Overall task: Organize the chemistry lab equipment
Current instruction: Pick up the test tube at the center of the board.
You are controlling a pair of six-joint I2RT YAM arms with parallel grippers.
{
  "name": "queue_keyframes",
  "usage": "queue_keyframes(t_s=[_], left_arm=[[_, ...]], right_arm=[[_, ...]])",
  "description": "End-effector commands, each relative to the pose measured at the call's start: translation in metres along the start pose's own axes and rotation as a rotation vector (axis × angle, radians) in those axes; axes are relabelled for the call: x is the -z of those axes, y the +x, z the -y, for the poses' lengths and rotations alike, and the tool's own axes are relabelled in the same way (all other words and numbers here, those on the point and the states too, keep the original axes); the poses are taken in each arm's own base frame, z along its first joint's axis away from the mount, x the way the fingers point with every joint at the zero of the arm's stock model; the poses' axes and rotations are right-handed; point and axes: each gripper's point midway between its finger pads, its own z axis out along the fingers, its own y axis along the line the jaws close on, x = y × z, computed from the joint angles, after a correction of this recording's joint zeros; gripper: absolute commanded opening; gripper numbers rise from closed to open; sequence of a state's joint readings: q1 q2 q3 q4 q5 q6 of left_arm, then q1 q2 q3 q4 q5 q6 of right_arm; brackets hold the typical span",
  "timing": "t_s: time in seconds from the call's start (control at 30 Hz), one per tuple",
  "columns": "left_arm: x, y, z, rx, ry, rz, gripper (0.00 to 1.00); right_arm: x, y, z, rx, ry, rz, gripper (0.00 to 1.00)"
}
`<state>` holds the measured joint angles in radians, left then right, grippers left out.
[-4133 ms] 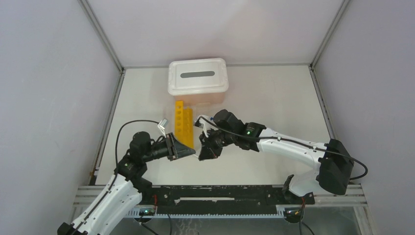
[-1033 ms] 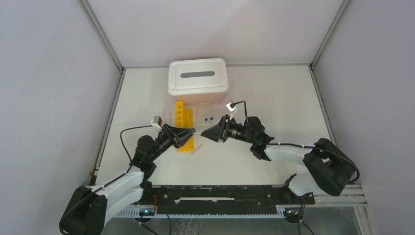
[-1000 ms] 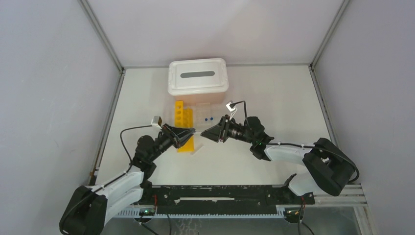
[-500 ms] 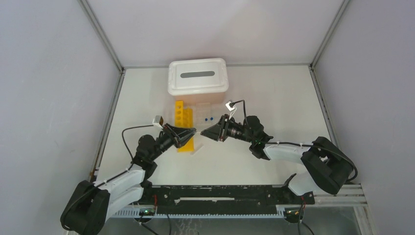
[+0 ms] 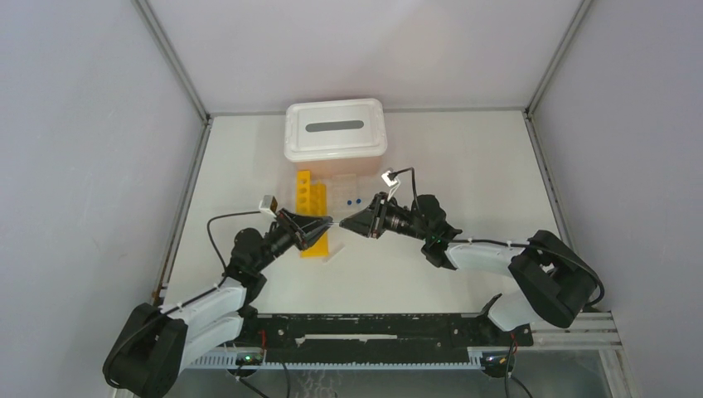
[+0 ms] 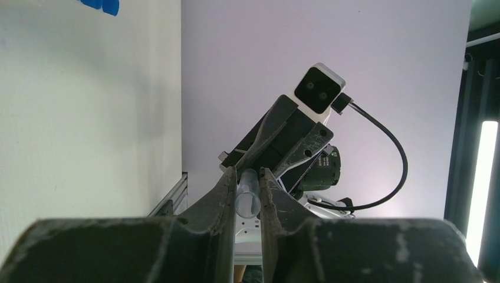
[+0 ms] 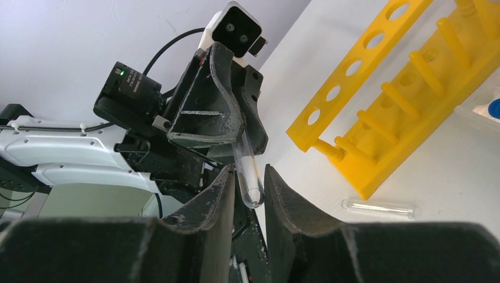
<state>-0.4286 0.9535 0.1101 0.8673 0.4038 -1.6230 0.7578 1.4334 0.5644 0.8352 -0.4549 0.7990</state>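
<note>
Tube in play: the thin clear glass tube (image 7: 241, 152) is up in the air between your two hands. It hangs above the near end of the long yellow rack with round holes (image 5: 308, 203).
Which way it lies: its long side runs straight across, from your left hand (image 6: 247, 172) to your right hand (image 7: 249, 172). The round end points into the right hand.
Left hand: clamped tight on one end of the tube.
Right hand: its two fingers sit on each side of the round end, very close to the glass. I cannot tell if they squeeze it yet.
Which hand is nearer: both are right at the tube, tip to tip. Only the left one is carrying it for sure.
What the next move needs: I think you are passing the tube over. The right hand should grip first, and then the left can let go.
Other things: a second clear tube (image 7: 380, 206) lies flat on the table (image 5: 464, 166), just beside the yellow rack. The clear plastic gridded rack (image 5: 344, 186) sits on the other side of it.
Change from a second ago: the right fingers have come closer together, and that hand has crept a bit nearer the left one. The left hand grips the same.
</note>
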Motion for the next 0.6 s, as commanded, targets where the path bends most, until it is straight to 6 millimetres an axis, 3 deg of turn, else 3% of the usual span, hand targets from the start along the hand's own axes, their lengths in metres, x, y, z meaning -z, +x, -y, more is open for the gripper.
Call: queue_keyframes(t_s=[0.0,0.47,0.57], left_arm=[[-0.0010,0.0015,0.0138,-0.027,0.046,-0.017,0.08],[-0.0025,0.0008,0.0151,-0.028,0.051,-0.017,0.09],[-0.0020,0.0008,0.0152,-0.028,0.053,-0.016,0.19]], right_arm=[[-0.0057,-0.0249,-0.0196,0.040,-0.067,0.059,0.32],[-0.0084,-0.0208,-0.0159,0.031,-0.052,0.035,0.20],[-0.0080,-0.0222,-0.0154,0.031,-0.048,0.039,0.17]])
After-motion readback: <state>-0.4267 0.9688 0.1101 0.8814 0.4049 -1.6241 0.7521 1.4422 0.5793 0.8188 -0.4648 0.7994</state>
